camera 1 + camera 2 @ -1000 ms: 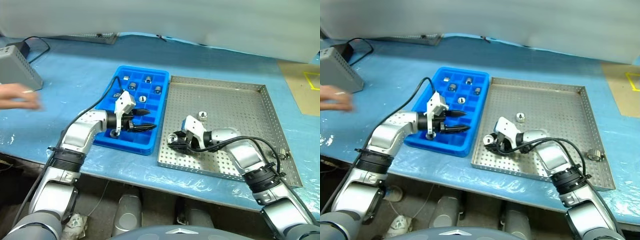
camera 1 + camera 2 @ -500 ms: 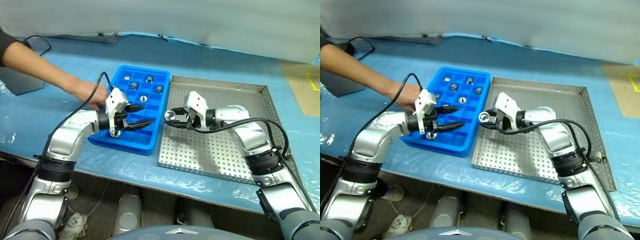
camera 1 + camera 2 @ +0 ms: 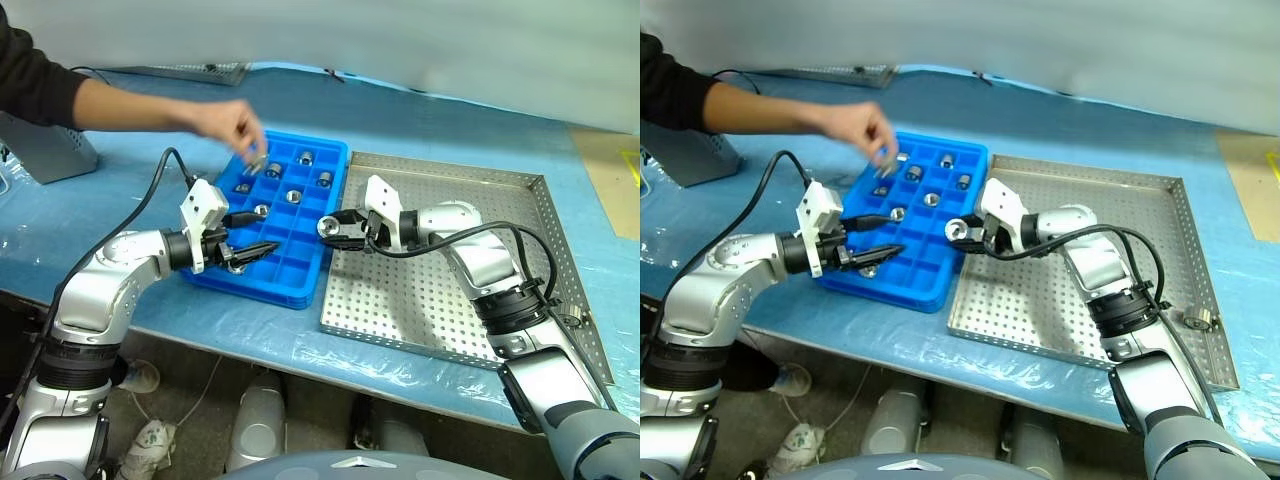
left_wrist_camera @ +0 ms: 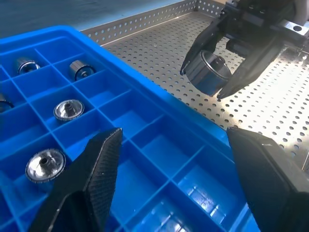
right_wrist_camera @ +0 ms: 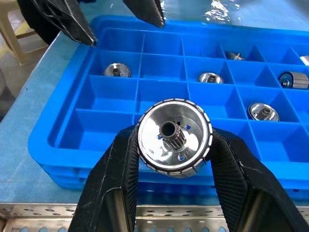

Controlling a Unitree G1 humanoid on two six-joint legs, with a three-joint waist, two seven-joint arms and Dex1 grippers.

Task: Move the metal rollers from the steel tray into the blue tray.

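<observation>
My right gripper [image 3: 330,228] is shut on a metal roller [image 5: 174,137], a shiny disc with a dark central hole. It hangs above the seam between the steel tray [image 3: 470,300] and the blue tray [image 3: 300,285], at the blue tray's right rim. My left gripper [image 3: 268,228] stands open over the blue tray's near left compartments, holding nothing. Several rollers [image 4: 67,109] lie in the blue tray's compartments. The perforated steel tray floor [image 4: 159,48] shows bare around my right gripper.
A person's hand [image 3: 240,125] reaches over the blue tray's far left corner, pinching a small metal piece. A grey box [image 3: 45,150] and a black cable lie at the far left. A small metal part [image 3: 1193,321] sits by the steel tray's right rim.
My right gripper rose from the steel tray floor with the roller and swung left to the blue tray's rim. My left gripper drew back to the left. The person's hand reached in over the blue tray.
</observation>
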